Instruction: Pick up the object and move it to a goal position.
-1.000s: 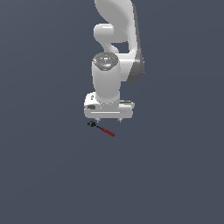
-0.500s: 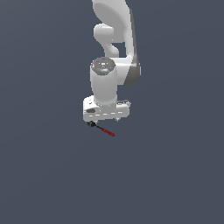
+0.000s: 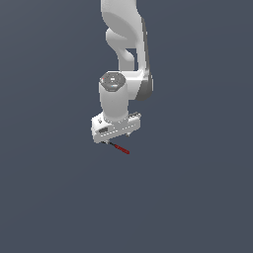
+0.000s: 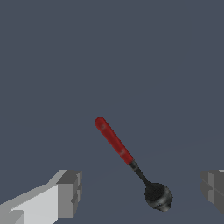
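On the dark floor [image 3: 197, 197], the wide-open, empty gripper [image 4: 142, 192] straddles the tool's [image 4: 131, 162] head.

A white robot arm [image 3: 126, 59] reaches down from the top of the picture over a plain dark grey-blue floor [image 3: 49, 197]. Its gripper [image 3: 114, 136] hangs just above a small tool [image 3: 118, 147] with a red handle and a dark shaft. The tool's dark end sits under the gripper and the red handle points out toward the exterior view's right; the fingers are too small to tell how wide they stand.

Plain dark grey-blue floor [image 3: 197, 197], one small tool [image 4: 131, 164] (red-handled, black-headed) on it
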Action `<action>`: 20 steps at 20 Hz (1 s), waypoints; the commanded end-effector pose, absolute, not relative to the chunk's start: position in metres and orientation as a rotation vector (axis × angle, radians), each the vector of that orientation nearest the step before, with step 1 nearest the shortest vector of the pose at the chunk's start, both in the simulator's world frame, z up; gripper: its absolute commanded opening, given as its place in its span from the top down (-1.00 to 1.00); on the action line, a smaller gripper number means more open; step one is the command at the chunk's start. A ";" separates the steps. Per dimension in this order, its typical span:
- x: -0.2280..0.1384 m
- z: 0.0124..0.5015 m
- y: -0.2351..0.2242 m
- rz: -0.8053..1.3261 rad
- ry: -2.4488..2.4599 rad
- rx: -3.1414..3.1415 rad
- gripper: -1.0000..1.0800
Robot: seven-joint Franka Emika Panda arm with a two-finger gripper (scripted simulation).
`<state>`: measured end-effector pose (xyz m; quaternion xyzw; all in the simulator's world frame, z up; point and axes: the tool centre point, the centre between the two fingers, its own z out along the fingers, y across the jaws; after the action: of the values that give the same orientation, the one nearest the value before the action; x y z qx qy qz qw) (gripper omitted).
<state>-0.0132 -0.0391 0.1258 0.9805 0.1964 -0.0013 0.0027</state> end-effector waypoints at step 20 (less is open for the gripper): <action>-0.039 0.076 -0.062 -0.007 1.438 2.788 -0.92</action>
<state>-0.0374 -0.0612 0.0792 0.8975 0.4410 -0.0025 0.0025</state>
